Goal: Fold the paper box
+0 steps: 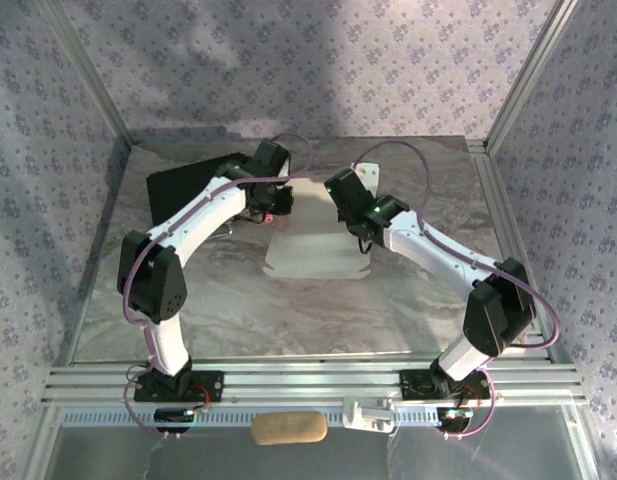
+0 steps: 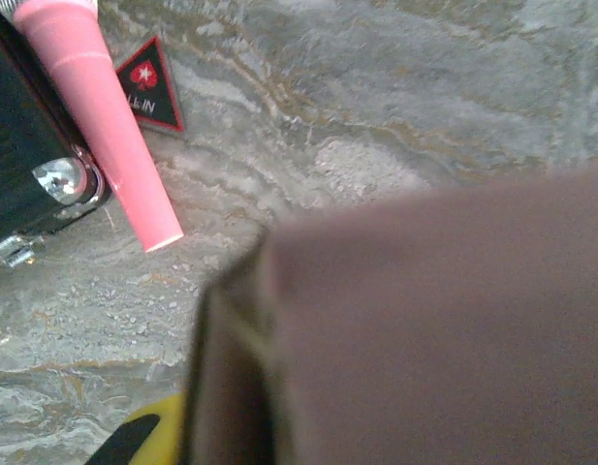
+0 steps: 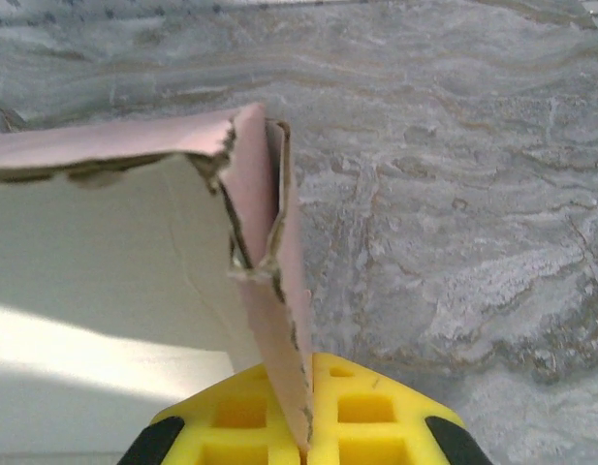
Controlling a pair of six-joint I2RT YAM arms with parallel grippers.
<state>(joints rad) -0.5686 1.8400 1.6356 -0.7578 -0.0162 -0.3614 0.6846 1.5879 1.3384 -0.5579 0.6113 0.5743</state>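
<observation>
The paper box [image 1: 318, 250] lies in the middle of the table, white inner side up, its far walls raised. My right gripper [image 3: 306, 441] is shut on the box's pale pink right wall [image 3: 279, 320], close to the torn-looking far corner [image 3: 245, 184]; the thin edge runs down between the yellow fingers [image 3: 376, 417]. From above, that gripper [image 1: 344, 200] sits at the far right corner. My left gripper [image 1: 276, 205] is at the far left corner. Blurred pink-brown cardboard [image 2: 434, 329] covers its jaws; one yellow finger [image 2: 148, 436] shows beside it.
A black case [image 1: 183, 190] lies at the back left, close to the left arm. Beside the case [image 2: 27, 145] lie a pink tube [image 2: 105, 126] and a black triangular card [image 2: 151, 85]. A tan object [image 1: 288, 428] and a white one [image 1: 373, 412] rest on the front rail.
</observation>
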